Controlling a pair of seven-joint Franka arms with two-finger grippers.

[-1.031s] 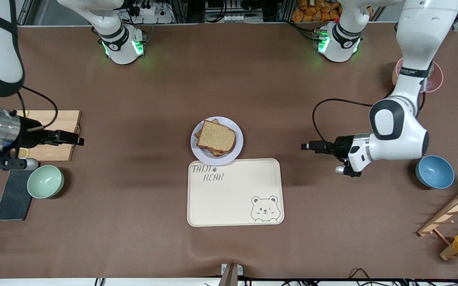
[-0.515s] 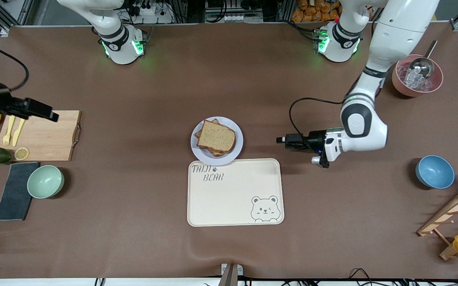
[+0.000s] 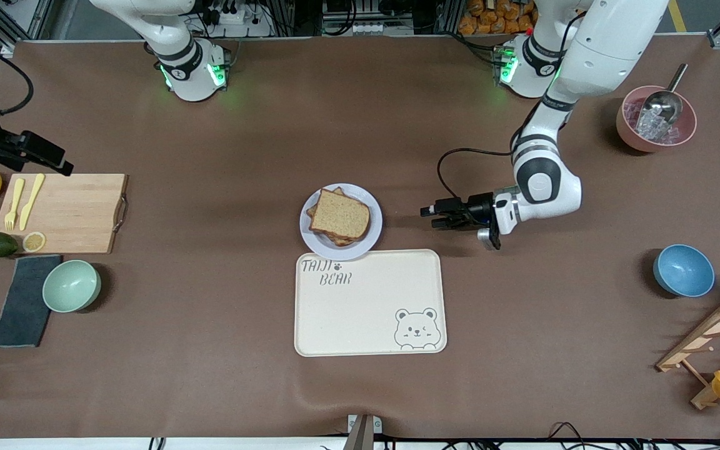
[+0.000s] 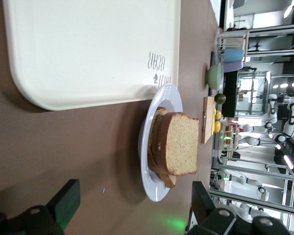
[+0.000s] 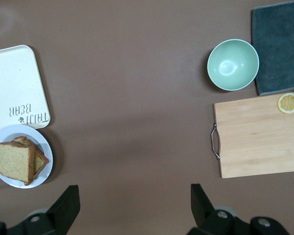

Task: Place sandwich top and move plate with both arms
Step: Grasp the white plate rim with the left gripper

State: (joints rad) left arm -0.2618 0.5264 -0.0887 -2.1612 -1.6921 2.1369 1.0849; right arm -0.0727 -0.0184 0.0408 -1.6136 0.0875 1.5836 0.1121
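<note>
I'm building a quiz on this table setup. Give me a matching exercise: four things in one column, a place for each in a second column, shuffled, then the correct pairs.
Things:
1. sandwich top
2. lemon slice
3. scoop
4. green bowl

Places:
A. in the pink bowl
B. on the cutting board
C. beside the grey cloth
D. on the plate

Pairs: 1-D, 2-B, 3-A, 4-C
</note>
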